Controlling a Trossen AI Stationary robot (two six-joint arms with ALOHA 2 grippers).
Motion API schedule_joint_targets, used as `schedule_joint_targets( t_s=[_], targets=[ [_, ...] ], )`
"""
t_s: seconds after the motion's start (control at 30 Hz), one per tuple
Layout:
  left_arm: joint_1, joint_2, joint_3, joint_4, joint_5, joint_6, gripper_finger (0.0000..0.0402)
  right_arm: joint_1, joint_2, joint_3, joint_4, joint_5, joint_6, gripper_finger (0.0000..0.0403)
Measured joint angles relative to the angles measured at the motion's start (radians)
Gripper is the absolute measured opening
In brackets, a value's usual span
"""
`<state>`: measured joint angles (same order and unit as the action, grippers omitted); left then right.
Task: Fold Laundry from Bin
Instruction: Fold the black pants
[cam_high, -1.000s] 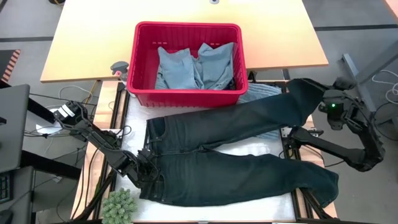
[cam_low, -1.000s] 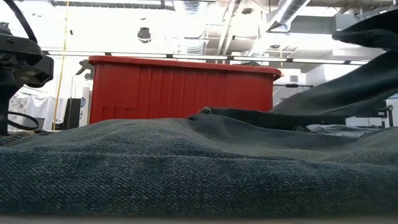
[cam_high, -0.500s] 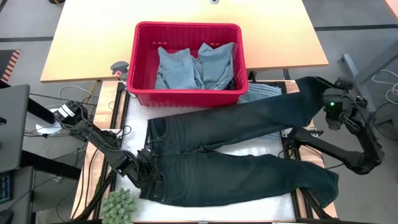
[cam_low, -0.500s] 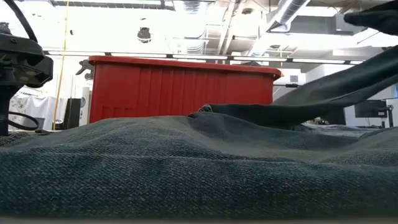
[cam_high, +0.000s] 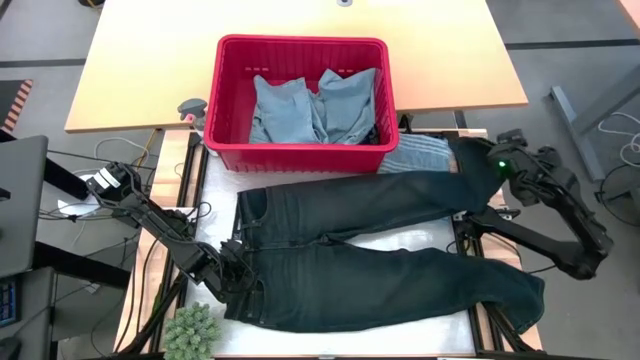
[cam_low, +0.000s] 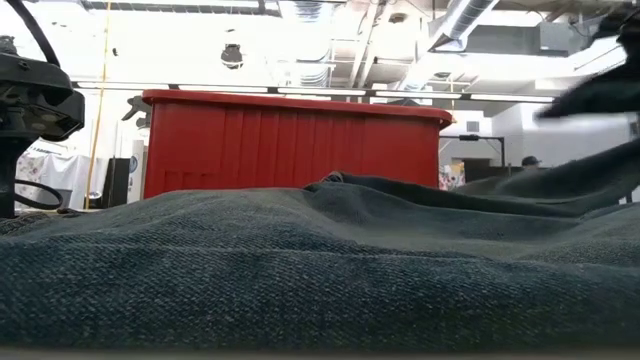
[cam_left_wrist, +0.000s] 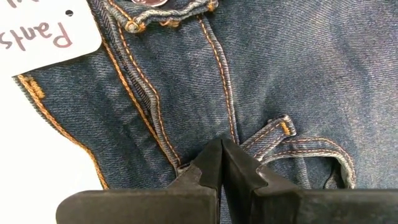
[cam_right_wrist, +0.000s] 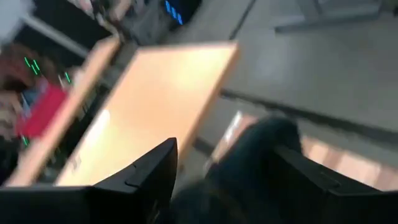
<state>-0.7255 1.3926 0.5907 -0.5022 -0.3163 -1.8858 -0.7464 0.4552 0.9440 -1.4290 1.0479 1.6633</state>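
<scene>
- White table (cam_high: 400, 243) carries dark jeans (cam_high: 380, 262) spread below the red bin (cam_high: 300, 152)
- Left gripper (cam_left_wrist: 221, 163) clenched on the waistband; right gripper (cam_high: 516, 148) spread around one leg's cuff
- Risk: the cuff slips and bunches

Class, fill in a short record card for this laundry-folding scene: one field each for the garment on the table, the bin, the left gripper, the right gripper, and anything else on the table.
garment: dark jeans spread flat, waistband toward the left arm, legs toward the right arm
bin: red bin at the far edge, light blue clothes inside
left gripper: left gripper shut on the jeans' waistband beside a belt loop
right gripper: right gripper at the upper leg's cuff end, fingers apart; hold unclear
other: striped cloth under the upper leg; white tag at the waistband
</scene>
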Motion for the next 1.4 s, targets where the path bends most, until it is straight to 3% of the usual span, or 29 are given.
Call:
schedule_joint_targets(
  t_s=[0.13,0.33,0.4,0.5,0.57,0.87,1.07,1.4],
  targets=[
    [0.0,0.0,0.001,0.001,-0.003,0.0,0.0,0.0,0.024,-0.036,0.035,-0.097,-0.049,0.0255],
    [0.001,0.0,0.001,0.003,0.017,0.0,0.0,-0.001,0.018,0.008,-0.013,-0.077,-0.149,0.0255],
    [0.001,0.0,0.001,0.003,0.014,0.0,0.0,0.004,0.02,0.03,0.037,-0.098,-0.321,0.0255],
    [0.0,0.0,0.001,0.005,-0.012,0.0,0.0,0.02,0.027,0.034,0.145,-0.25,-0.703,0.0255],
    [-0.001,0.0,0.001,0.005,-0.026,-0.002,0.0,0.024,0.053,0.03,0.171,-0.331,-0.831,0.0255],
    [0.0,0.0,0.001,0.037,-0.008,0.03,0.0,0.024,0.295,0.029,-0.014,-0.318,-0.968,0.0255],
    [0.0,0.0,0.001,0.063,-0.007,0.042,0.0,0.016,0.459,0.029,-0.039,-0.351,-1.066,0.0255],
    [0.0,0.0,0.001,0.065,-0.006,0.042,0.0,-0.15,0.643,0.029,-0.048,-0.394,-1.3,0.0255]
  ],
)
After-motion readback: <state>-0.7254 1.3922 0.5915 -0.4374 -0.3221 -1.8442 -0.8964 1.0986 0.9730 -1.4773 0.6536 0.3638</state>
